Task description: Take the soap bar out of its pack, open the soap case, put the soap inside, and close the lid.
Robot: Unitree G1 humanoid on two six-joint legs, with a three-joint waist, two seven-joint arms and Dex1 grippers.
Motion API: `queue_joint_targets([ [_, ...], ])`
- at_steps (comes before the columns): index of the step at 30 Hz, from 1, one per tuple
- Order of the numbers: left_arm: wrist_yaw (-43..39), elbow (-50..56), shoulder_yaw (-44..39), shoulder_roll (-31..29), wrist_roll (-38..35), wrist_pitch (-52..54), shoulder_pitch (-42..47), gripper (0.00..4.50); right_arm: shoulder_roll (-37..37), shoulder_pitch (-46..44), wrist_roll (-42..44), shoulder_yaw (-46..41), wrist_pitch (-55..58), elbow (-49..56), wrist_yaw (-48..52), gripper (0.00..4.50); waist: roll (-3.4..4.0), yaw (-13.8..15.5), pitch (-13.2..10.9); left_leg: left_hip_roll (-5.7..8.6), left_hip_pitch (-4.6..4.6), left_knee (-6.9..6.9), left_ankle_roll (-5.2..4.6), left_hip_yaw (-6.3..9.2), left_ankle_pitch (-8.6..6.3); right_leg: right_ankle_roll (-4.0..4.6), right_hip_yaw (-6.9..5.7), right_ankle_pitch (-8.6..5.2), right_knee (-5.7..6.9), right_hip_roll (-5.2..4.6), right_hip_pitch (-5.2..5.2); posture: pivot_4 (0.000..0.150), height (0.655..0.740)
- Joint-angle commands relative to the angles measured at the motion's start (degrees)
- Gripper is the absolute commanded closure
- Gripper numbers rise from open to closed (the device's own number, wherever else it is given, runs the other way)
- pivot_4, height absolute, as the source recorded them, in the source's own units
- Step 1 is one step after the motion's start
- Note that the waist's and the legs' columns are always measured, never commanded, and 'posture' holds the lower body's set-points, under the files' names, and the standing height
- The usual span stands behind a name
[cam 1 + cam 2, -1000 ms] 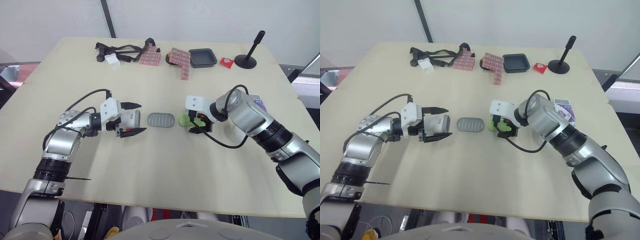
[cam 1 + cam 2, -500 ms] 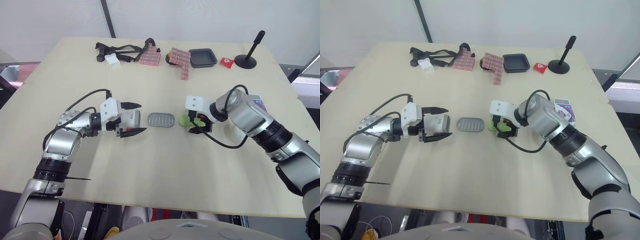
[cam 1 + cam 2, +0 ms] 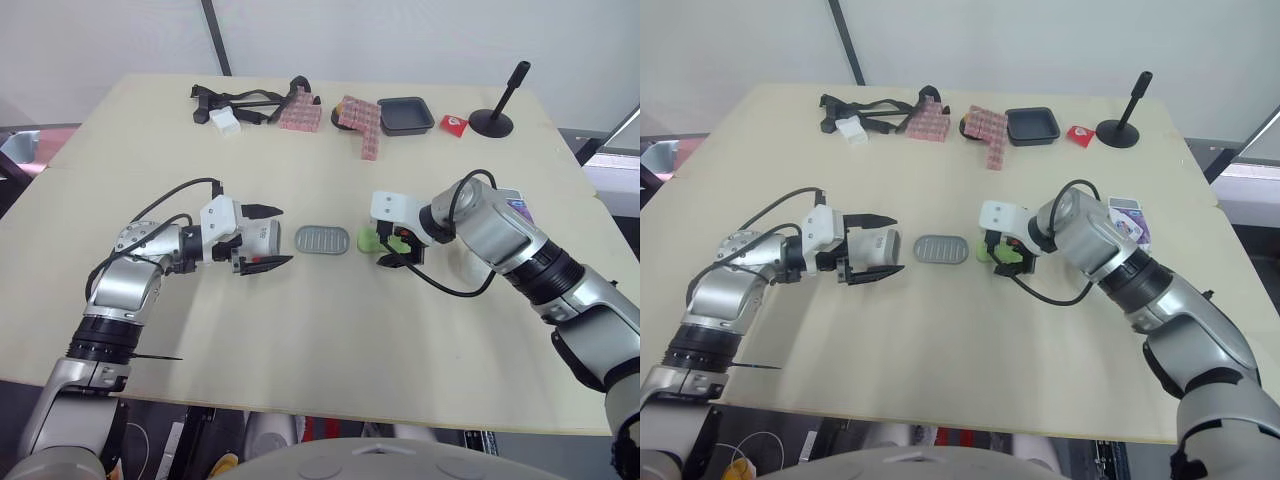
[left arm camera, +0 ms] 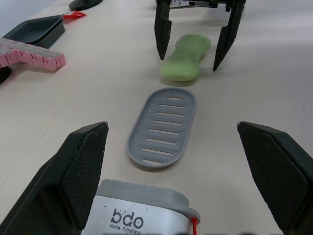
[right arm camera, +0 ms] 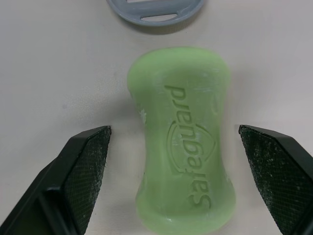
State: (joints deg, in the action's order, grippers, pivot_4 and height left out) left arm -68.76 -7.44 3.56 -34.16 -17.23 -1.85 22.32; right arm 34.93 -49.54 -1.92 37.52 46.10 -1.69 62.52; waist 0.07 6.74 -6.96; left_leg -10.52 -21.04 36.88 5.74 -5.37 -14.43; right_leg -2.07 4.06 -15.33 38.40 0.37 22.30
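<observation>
The green soap bar (image 5: pixel 183 137) lies bare on the table, right of centre. My right gripper (image 3: pixel 382 250) stands open, one finger on each side of the bar and neither touching it. Just left of the soap lies a grey slatted soap-case piece (image 3: pixel 322 240), flat on the table. My left gripper (image 3: pixel 285 234) is open, pointing at that piece. A white and grey soap-case part (image 4: pixel 142 218) marked "bdo" sits on the table below its raised fingers. The purple and white soap pack (image 3: pixel 1128 215) lies behind my right arm.
Along the far edge are black straps (image 3: pixel 235 100), a white block (image 3: pixel 225 121), pink block pieces (image 3: pixel 360 120), a black tray (image 3: pixel 406 115), a small red item (image 3: pixel 454 124) and a black stand (image 3: pixel 495 118).
</observation>
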Motion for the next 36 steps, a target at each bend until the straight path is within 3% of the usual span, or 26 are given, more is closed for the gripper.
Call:
queue_joint_targets([
  [1, 0.2, 2.0, -0.9, -0.9, -0.2, -0.6, 0.1, 0.01, 0.1, -0.8, -0.7, -1.7, -0.4, 0.7, 0.2, 0.00, 0.00, 0.0, 0.0, 0.00, 0.00, 0.00, 0.00, 0.00, 0.00, 0.00, 0.00, 0.00, 0.00, 0.00, 0.00, 0.150, 0.7400],
  [9, 0.2, 2.0, -0.9, -0.9, -0.2, -0.6, 0.1, 0.01, 0.1, -0.7, -0.8, -1.7, -0.4, 0.7, 0.2, 0.00, 0.00, 0.0, 0.0, 0.00, 0.00, 0.01, 0.00, 0.00, 0.00, 0.00, 0.01, 0.00, 0.01, 0.00, 0.00, 0.150, 0.7400],
  [12, -0.7, -1.1, 0.4, -0.7, 1.9, -3.5, 0.5, 0.01, 0.9, 0.3, 4.6, -9.0, 4.7, 4.9, 0.3, 0.00, 0.00, 0.1, 0.0, 0.00, -0.03, 0.01, 0.00, 0.00, 0.00, 0.00, 0.04, 0.00, 0.00, 0.00, 0.02, 0.150, 0.7400],
  [16, -1.1, -1.8, 0.5, -0.6, 2.4, -4.5, 0.6, 0.01, 0.8, 0.8, 5.6, -10.4, 5.6, 6.6, 0.1, 0.00, -0.02, 0.2, 0.0, 0.00, 0.00, 0.03, -0.01, 0.00, 0.00, 0.00, 0.03, 0.00, 0.05, 0.01, 0.02, 0.150, 0.7400],
  [36, -1.1, -1.1, 0.2, -0.3, 2.1, -4.1, 0.4, 0.01, -0.1, 0.6, 4.8, -6.3, 5.4, 2.0, 0.2, 0.00, -0.01, 0.2, 0.0, 0.00, 0.00, 0.04, 0.00, -0.03, 0.00, 0.00, 0.02, 0.00, 0.07, 0.00, 0.04, 0.150, 0.7400],
])
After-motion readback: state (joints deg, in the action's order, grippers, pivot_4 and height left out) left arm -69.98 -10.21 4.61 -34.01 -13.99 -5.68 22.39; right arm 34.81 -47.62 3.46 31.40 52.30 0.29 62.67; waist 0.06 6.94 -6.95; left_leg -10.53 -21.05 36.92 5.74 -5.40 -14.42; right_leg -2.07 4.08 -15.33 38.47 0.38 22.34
